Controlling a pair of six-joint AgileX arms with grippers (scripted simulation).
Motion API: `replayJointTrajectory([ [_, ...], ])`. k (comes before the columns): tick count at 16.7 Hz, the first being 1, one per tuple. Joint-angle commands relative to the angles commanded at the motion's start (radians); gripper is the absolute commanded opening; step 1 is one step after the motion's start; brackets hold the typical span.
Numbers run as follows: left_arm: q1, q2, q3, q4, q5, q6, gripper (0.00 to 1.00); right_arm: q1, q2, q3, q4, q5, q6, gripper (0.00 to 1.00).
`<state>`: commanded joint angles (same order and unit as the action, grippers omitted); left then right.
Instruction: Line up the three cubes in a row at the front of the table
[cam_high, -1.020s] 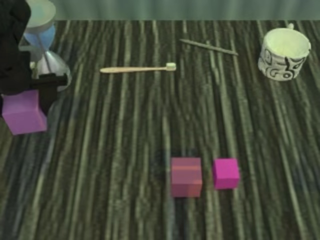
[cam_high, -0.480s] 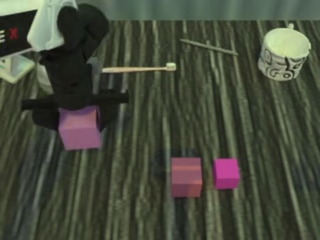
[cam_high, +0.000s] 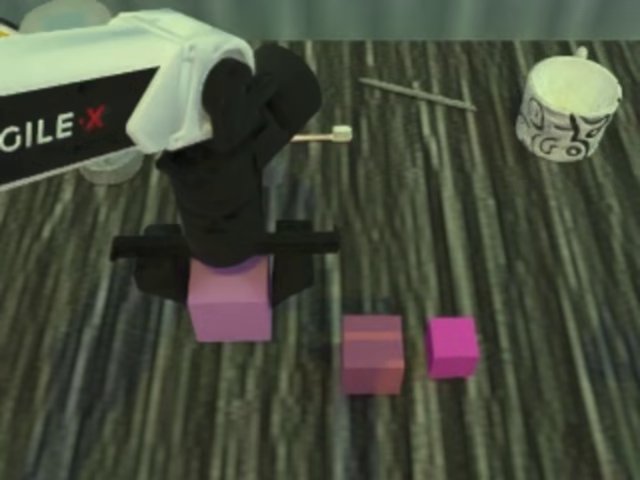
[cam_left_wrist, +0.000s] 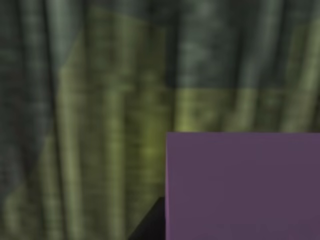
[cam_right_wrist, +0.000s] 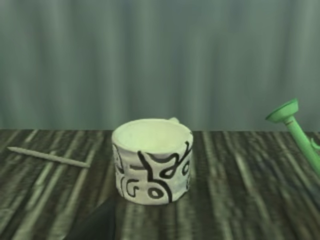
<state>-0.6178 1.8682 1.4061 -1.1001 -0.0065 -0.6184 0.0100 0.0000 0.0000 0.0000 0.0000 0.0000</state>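
The left tool (cam_high: 231, 262) has carried the large lilac-pink cube (cam_high: 231, 298) from the far left edge of the counter (cam_high: 520, 260) rightward and toward the front. It now stands clenched on that cube, one dark finger on each side, with the cube just left of the dusty rose-pink cube (cam_high: 373, 353) and slightly behind it. A gap remains between the two.

The rose-pink cube and the smaller magenta cube (cam_high: 452, 346) have not moved; they sit side by side near the front, close but apart. In my judgement two places in the row are settled and the third is close to being filled; the lilac cube looks raised off the counter, not yet set down.

Writing: the white left arm shows "GILE X" in part, with a red X. The mug (cam_high: 567, 105) at the far right carries black markings that cannot be read as words. The right arm does not appear from above.
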Motion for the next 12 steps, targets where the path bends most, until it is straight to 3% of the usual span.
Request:
replayJointTrajectory([
  [4, 0.003, 0.009, -0.010, 0.018, 0.000, 0.004, 0.00, 0.000, 0.000, 0.000, 0.000, 0.000, 0.000, 1.00],
  [12, 0.000, 0.084, -0.176, 0.261, 0.001, 0.001, 0.00, 0.000, 0.000, 0.000, 0.000, 0.000, 0.000, 1.00],
])
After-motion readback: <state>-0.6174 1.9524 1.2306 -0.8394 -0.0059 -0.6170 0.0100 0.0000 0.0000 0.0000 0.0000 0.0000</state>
